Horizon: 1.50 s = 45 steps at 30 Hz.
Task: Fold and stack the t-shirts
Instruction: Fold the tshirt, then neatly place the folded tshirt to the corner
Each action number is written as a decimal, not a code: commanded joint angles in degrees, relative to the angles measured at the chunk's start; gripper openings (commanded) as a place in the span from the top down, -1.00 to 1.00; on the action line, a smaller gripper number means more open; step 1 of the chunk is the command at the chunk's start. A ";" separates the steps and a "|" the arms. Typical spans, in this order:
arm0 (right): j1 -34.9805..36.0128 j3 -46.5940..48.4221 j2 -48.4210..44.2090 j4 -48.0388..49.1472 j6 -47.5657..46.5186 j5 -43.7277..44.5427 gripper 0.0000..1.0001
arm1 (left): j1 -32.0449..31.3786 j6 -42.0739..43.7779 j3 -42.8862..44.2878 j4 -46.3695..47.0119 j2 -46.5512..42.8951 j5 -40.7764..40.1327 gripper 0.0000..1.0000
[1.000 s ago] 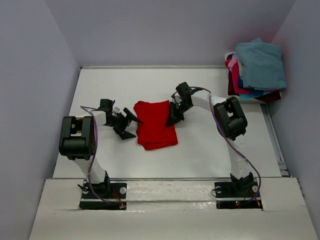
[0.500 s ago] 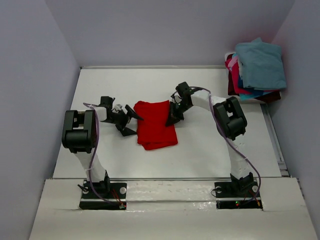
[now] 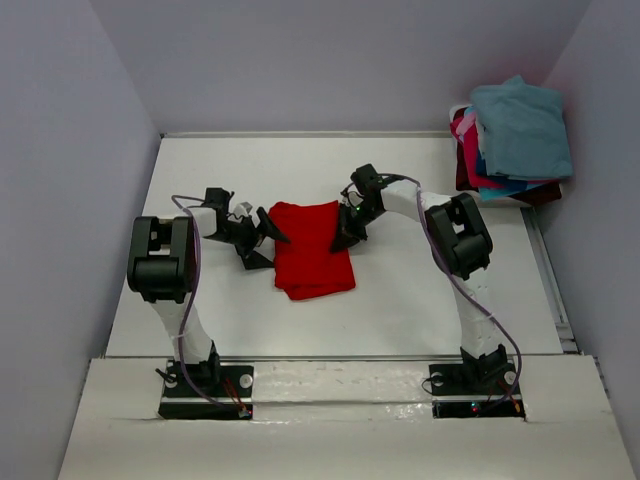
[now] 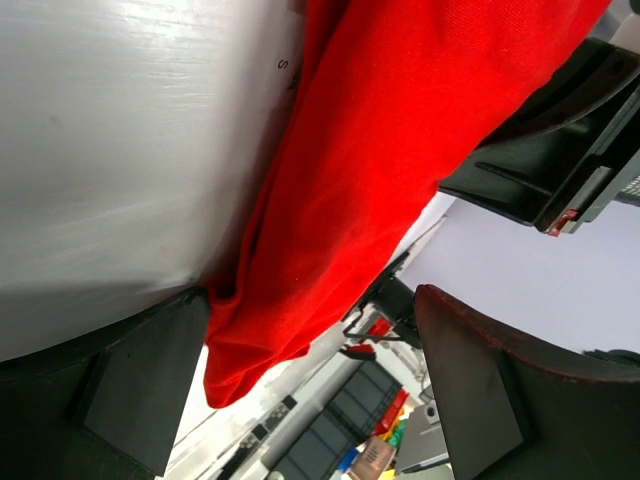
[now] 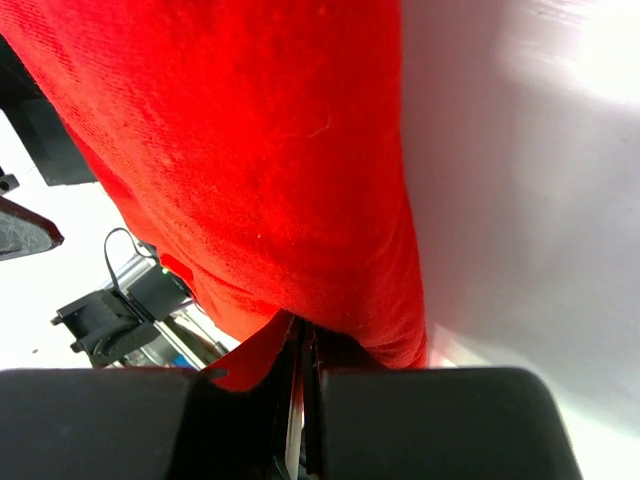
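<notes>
Bright red cloth t-shirt [image 3: 312, 250] looks soft, floppy; grab edges. Right end effector [image 3: 344, 238] pinches 3 o'clock edge, left end effector [image 3: 268, 250] spread.

Left hand [image 3: 268, 248] agape, right hand [image 3: 346, 238] clamped.

Soft matt cloth in the red t-shirt [image 5: 250, 150], finely knitted, with a faint fuzz up close. Smooth white table [image 4: 110, 120] with a dull, streaky sheen. Matt black plastic, slightly grainy, on the left gripper [image 4: 305, 390] and right gripper [image 5: 300, 400]; soft matt cloth again in the stacked shirts [image 3: 520, 130].
</notes>
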 commanded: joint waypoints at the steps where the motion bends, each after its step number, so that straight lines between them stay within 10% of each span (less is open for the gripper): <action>1: -0.26 2.08 0.37 0.41 -1.12 -1.74 0.86 | 0.09 9.98 1.57 -5.48 3.35 -16.72 -0.98; 36: -0.26 0.77 0.72 1.12 -4.37 -7.19 0.86 | -11.25 9.46 3.68 0.75 12.22 -8.56 -0.98; 45: -0.26 -0.73 0.19 1.20 -4.81 -7.10 0.86 | -13.44 5.16 5.70 4.18 14.16 -6.36 -0.39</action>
